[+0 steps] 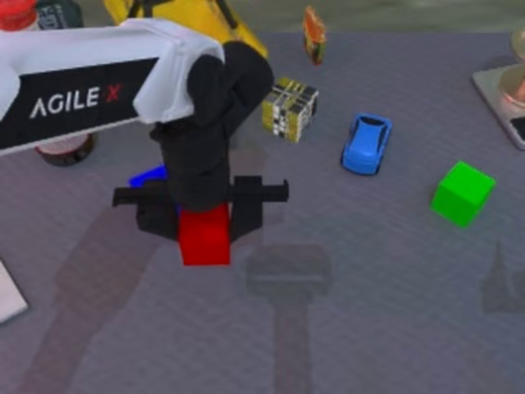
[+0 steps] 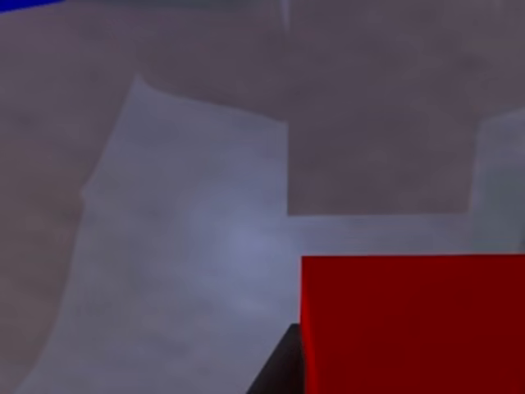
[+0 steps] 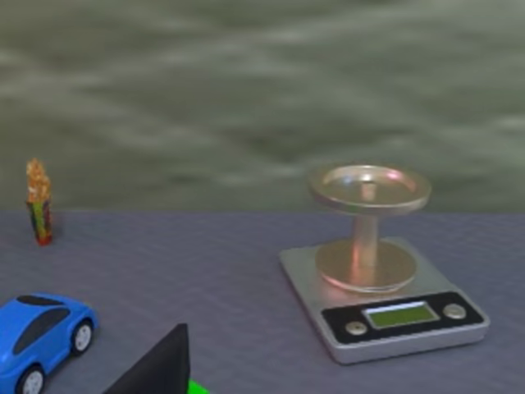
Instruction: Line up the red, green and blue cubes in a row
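the red cube point(image 1: 204, 235) is a plain matte block, bright red, with flat faces and sharp edges; in the left wrist view it fills one corner as a solid red slab point(image 2: 410, 324) with a dark finger point(image 2: 279, 369) against its side. seen from above, it sits between the black fingers of the left gripper point(image 1: 204, 220), which is closed onto its sides, the gripper's crossbar spanning just above it. the left arm point(image 1: 90, 86) reaches in from the table's left side and hides most of what lies under it. the cube's shadow falls on the grey table point(image 1: 377, 328) a little apart from it, so it appears to be held off the surface rather than resting.

the blue cube point(image 1: 149, 176) is deep blue and mostly hidden behind the left arm's wrist, just beside the gripper on its left. the green cube point(image 1: 462, 192) is bright green, the same plain kind, well apart on the table's right. between them lie a light blue toy car point(image 1: 367, 143) and a yellow, black and white patterned cube point(image 1: 289, 108).

the right gripper shows only as a dark finger point(image 3: 160, 368) at the edge of its own wrist view, so whether it is open cannot be told; a sliver of green lies beside it.
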You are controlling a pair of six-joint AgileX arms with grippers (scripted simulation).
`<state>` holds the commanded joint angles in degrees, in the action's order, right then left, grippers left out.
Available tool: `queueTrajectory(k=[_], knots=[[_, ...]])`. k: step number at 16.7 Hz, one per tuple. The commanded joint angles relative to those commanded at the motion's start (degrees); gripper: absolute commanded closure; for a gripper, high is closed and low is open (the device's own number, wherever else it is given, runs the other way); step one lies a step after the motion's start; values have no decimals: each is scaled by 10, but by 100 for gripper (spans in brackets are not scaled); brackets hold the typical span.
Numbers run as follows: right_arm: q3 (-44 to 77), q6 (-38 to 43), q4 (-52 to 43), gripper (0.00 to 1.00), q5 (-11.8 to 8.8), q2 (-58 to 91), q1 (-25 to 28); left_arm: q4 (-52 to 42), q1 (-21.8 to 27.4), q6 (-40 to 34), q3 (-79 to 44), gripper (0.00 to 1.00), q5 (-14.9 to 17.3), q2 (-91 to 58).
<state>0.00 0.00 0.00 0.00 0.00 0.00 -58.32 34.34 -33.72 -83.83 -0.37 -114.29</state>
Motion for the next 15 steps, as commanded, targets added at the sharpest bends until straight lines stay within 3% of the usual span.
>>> queueTrajectory(k=[4,9,15], knots=[[0,0,0,0,0,0,0,76,2,0,51,100,0,-22],[0,0,0,0,0,0,0,82,2,0,57,100,0,-25],[0,0,0,0,0,0,0,82,2,0,57,55,0,-25]])
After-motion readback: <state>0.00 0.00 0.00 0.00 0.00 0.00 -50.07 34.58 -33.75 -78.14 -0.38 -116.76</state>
